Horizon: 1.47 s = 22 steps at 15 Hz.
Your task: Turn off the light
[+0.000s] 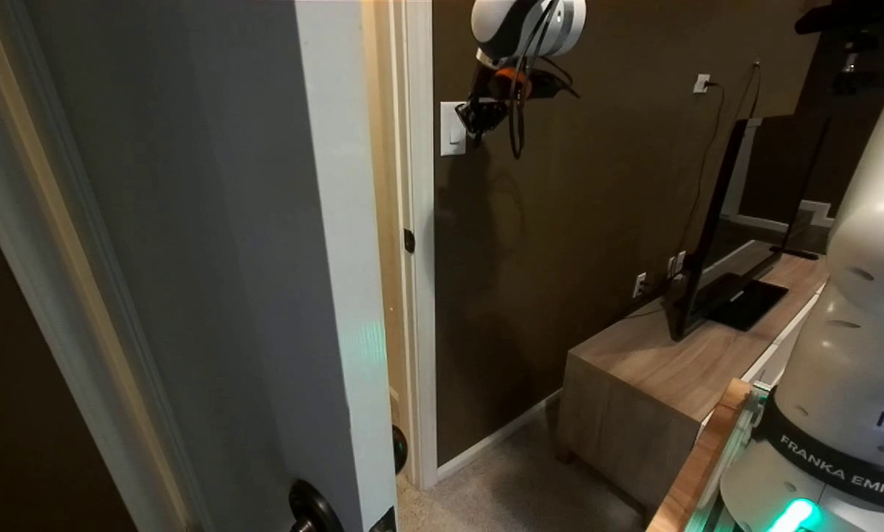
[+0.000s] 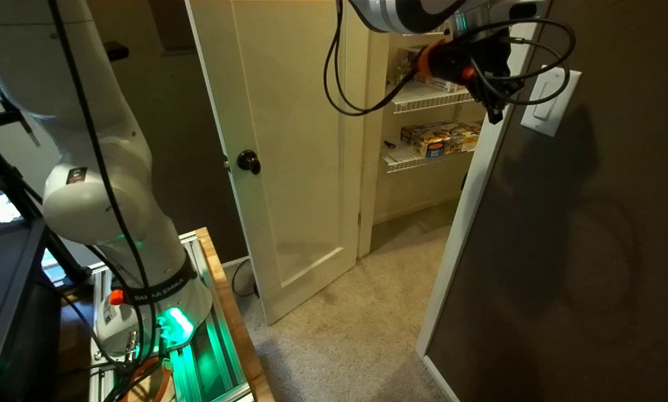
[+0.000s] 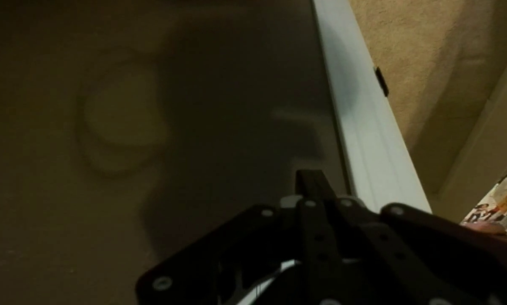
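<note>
The light's switch is a white upright plate on the brown wall beside the door frame, and it shows in both exterior views [image 1: 453, 138] [image 2: 566, 101]. Its rocker faces the room. My gripper [image 1: 475, 129] overlaps the plate's right edge in an exterior view. In an exterior view the gripper [image 2: 495, 116] hangs just left of the plate, pointing down; I cannot tell whether it touches it. In the wrist view the gripper's fingers [image 3: 313, 183] are together with nothing between them. A white strip shows through the linkage there, perhaps the plate; the rest is hidden. No lamp is in view.
The white door frame [image 3: 374, 140] runs close beside the gripper. An open door [image 2: 300, 167] and wire shelves with boxes [image 2: 440, 138] stand beyond. Loose cables [image 2: 568, 47] loop around the wrist near the plate. A black monitor [image 1: 715, 222] stands on a wooden cabinet [image 1: 634, 369].
</note>
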Available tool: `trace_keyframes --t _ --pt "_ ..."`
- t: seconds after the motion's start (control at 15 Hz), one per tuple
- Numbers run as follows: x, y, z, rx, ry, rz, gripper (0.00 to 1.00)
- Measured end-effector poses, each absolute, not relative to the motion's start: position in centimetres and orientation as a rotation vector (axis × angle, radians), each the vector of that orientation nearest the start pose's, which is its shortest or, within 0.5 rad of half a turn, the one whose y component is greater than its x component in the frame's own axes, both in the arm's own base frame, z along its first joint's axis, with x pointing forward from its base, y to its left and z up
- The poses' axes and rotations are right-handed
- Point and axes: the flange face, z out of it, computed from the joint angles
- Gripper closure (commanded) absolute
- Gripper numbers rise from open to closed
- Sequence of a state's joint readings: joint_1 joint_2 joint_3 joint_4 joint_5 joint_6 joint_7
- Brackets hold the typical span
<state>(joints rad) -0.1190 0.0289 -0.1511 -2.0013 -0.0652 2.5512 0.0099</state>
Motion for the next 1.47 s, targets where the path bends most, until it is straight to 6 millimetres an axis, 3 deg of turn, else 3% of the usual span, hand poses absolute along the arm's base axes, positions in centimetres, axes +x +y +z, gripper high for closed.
trace_keyframes --t 0.6,1.47 --pt "61.0 -18.1 49.4 -3.146 0.369 -1.002 1.00" --pt "64.0 -17.8 47.8 -3.135 0.299 -1.108 1.00"
